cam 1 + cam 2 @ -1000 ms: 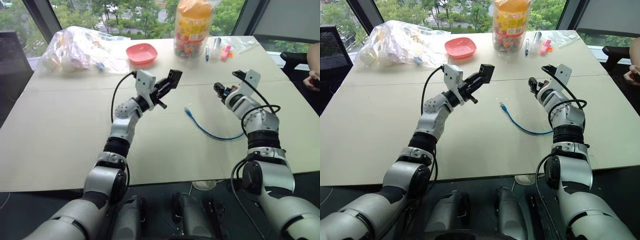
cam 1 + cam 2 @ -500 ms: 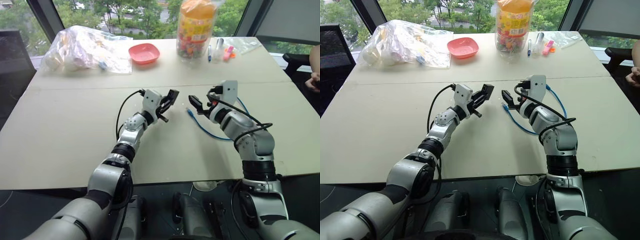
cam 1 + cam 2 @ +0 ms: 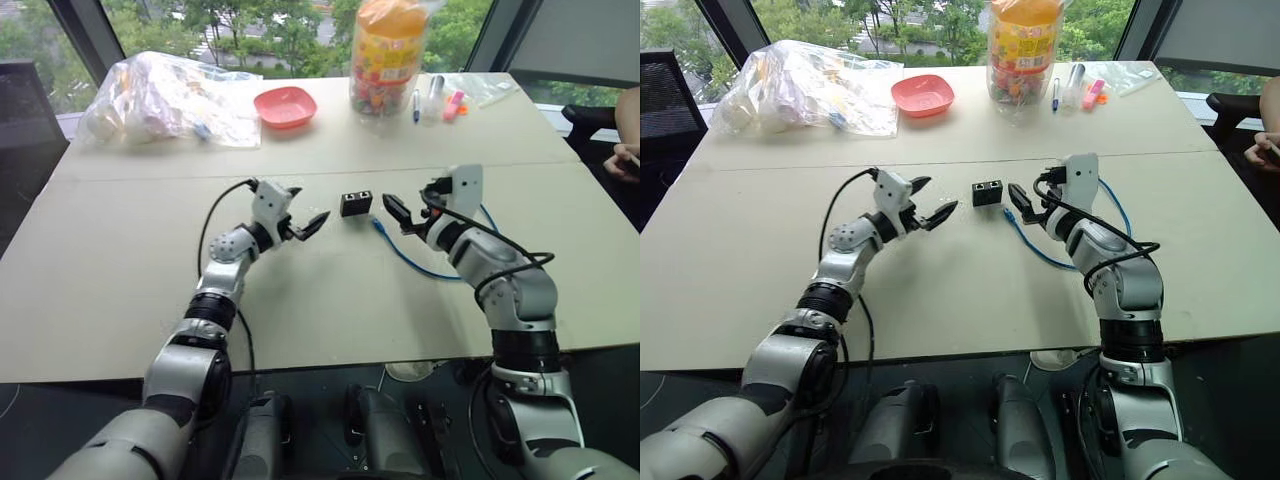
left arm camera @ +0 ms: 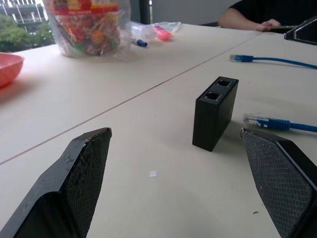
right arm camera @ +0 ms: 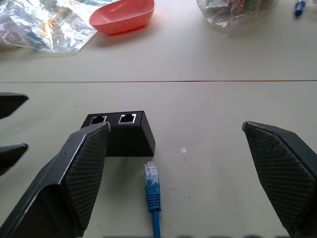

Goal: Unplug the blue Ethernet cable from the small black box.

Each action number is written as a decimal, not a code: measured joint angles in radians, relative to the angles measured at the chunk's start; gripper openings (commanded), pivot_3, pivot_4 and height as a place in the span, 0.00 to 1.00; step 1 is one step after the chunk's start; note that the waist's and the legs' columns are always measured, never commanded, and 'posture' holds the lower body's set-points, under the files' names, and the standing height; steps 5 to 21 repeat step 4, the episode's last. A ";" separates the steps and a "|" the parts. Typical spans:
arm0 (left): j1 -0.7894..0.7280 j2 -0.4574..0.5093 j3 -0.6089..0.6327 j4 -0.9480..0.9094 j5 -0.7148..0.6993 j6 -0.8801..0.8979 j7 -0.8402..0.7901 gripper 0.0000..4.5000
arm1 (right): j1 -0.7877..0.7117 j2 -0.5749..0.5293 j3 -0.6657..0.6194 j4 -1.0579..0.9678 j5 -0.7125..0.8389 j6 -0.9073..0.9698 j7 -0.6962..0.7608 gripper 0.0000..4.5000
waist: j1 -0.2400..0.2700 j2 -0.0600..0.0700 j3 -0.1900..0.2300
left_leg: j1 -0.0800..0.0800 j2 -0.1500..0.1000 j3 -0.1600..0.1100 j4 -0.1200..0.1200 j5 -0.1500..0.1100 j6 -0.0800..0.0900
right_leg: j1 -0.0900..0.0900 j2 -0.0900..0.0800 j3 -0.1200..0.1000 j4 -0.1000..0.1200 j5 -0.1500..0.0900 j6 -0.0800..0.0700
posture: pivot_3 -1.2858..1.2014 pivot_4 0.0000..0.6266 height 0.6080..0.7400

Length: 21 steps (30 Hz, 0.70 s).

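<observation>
the small black box (image 3: 356, 204) stands on its own on the table (image 3: 130, 300), between the two arms, its two sockets facing up and both empty. the blue ethernet cable (image 3: 420, 262) lies on the table just beside it — the clear plug sits close to the box's near side, apart from it, with the cord curving off toward the right arm. so by the look of it the unplugging is done.

the left tool (image 3: 303, 218) hangs just off to the left of the box with its fingers spread wide and nothing between them; it points toward the box, which suggests it is placed to release or steady it. the right tool (image 3: 396, 210) sits on the other side of the box, over the plug end, fingers also wide apart and empty — neither touches box or cord.

farther back on the table are a pink bowl (image 3: 284, 106), a crumpled plastic bag (image 3: 165, 98) and a jar of sweets (image 3: 387, 55), well clear of the work.
</observation>
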<state>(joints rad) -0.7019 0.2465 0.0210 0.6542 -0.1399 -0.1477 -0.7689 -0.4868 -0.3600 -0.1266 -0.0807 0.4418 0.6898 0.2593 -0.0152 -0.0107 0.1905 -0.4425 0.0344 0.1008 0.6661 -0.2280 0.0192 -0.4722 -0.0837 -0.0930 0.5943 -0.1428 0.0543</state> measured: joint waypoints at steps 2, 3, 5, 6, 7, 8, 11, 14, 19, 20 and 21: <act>0.045 0.070 0.005 -0.122 -0.027 0.100 -0.031 0.96 | 0.027 -0.033 -0.008 -0.016 0.001 -0.002 0.038 1.00 | 0.002 0.000 0.000 | 0.000 0.000 0.000 0.000 0.000 0.000 | 0.000 0.000 0.000 0.000 0.000 0.000 | 0.52 0.24 1.00; 0.068 0.103 0.007 -0.181 -0.043 0.147 -0.044 0.96 | 0.054 -0.055 -0.005 -0.043 0.007 -0.007 0.074 1.00 | 0.005 0.000 0.000 | 0.000 0.000 -0.001 0.000 0.000 0.000 | 0.000 0.000 0.000 0.000 -0.001 0.000 | 0.52 0.24 1.00; 0.096 0.139 0.009 -0.242 -0.058 0.196 -0.058 0.96 | 0.090 -0.083 0.001 -0.085 0.016 -0.015 0.119 1.00 | 0.006 0.000 0.000 | 0.000 0.000 -0.001 0.000 0.000 0.000 | 0.000 0.000 0.000 0.000 -0.003 -0.001 | 0.52 0.24 1.00; 0.096 0.139 0.009 -0.242 -0.058 0.196 -0.058 0.96 | 0.090 -0.083 0.001 -0.085 0.016 -0.015 0.119 1.00 | 0.006 0.000 0.000 | 0.000 0.000 -0.001 0.000 0.000 0.000 | 0.000 0.000 0.000 0.000 -0.003 -0.001 | 0.52 0.24 1.00; 0.096 0.139 0.009 -0.242 -0.058 0.196 -0.058 0.96 | 0.090 -0.083 0.001 -0.085 0.016 -0.015 0.119 1.00 | 0.006 0.000 0.000 | 0.000 0.000 -0.001 0.000 0.000 0.000 | 0.000 0.000 0.000 0.000 -0.003 -0.001 | 0.52 0.24 1.00; 0.096 0.139 0.009 -0.242 -0.058 0.196 -0.058 0.96 | 0.090 -0.083 0.001 -0.085 0.016 -0.015 0.119 1.00 | 0.006 0.000 0.000 | 0.000 0.000 -0.001 0.000 0.000 0.000 | 0.000 0.000 0.000 0.000 -0.003 -0.001 | 0.52 0.24 1.00; 0.096 0.139 0.009 -0.242 -0.058 0.196 -0.058 0.96 | 0.090 -0.083 0.001 -0.085 0.016 -0.015 0.119 1.00 | 0.006 0.000 0.000 | 0.000 0.000 -0.001 0.000 0.000 0.000 | 0.000 0.000 0.000 0.000 -0.003 -0.001 | 0.52 0.24 1.00; 0.096 0.139 0.009 -0.242 -0.058 0.196 -0.058 0.96 | 0.090 -0.083 0.001 -0.085 0.016 -0.015 0.119 1.00 | 0.006 0.000 0.000 | 0.000 0.000 -0.001 0.000 0.000 0.000 | 0.000 0.000 0.000 0.000 -0.003 -0.001 | 0.52 0.24 1.00; 0.096 0.139 0.009 -0.242 -0.058 0.196 -0.058 0.96 | 0.090 -0.083 0.001 -0.085 0.016 -0.015 0.119 1.00 | 0.006 0.000 0.000 | 0.000 0.000 -0.001 0.000 0.000 0.000 | 0.000 0.000 0.000 0.000 -0.003 -0.001 | 0.52 0.24 1.00; 0.096 0.139 0.009 -0.242 -0.058 0.196 -0.058 0.96 | 0.090 -0.083 0.001 -0.085 0.016 -0.015 0.119 1.00 | 0.006 0.000 0.000 | 0.000 0.000 -0.001 0.000 0.000 0.000 | 0.000 0.000 0.000 0.000 -0.003 -0.001 | 0.52 0.24 1.00; 0.096 0.139 0.009 -0.242 -0.058 0.196 -0.058 0.96 | 0.090 -0.083 0.001 -0.085 0.016 -0.015 0.119 1.00 | 0.006 0.000 0.000 | 0.000 0.000 -0.001 0.000 0.000 0.000 | 0.000 0.000 0.000 0.000 -0.003 -0.001 | 0.52 0.24 1.00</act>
